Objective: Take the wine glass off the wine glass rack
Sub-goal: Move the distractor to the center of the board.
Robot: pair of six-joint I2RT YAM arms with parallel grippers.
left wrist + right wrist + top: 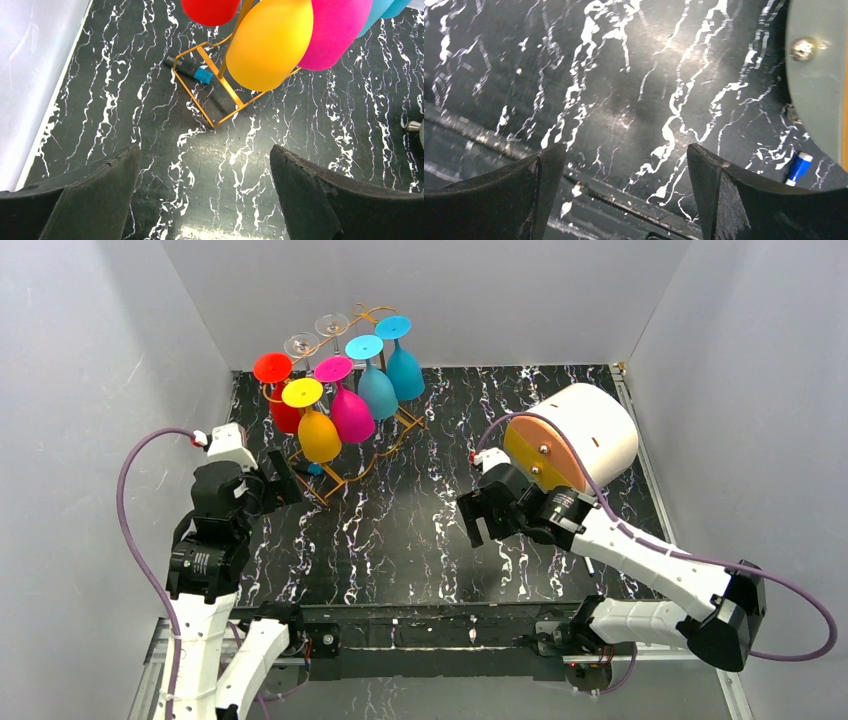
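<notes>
The golden wire wine glass rack (342, 468) stands at the back left of the black marbled table. Several wine glasses hang upside down from it: red (281, 410), yellow (320, 436), pink (352, 413), two blue ones (378, 391) and two clear ones (301, 343). My left gripper (287, 483) is open just left of the rack's near corner, touching nothing. In the left wrist view the yellow glass (270, 45), the pink glass (335, 30) and the rack base (212, 120) lie ahead of the open left gripper (205, 165). My right gripper (482, 522) hovers open and empty mid-table.
A big white drum with an orange face (585, 435) lies at the right, just behind the right wrist. A black-and-blue marker (190, 71) lies inside the rack base. A small blue-and-white piece (799, 167) lies beside the drum. White walls close in on three sides.
</notes>
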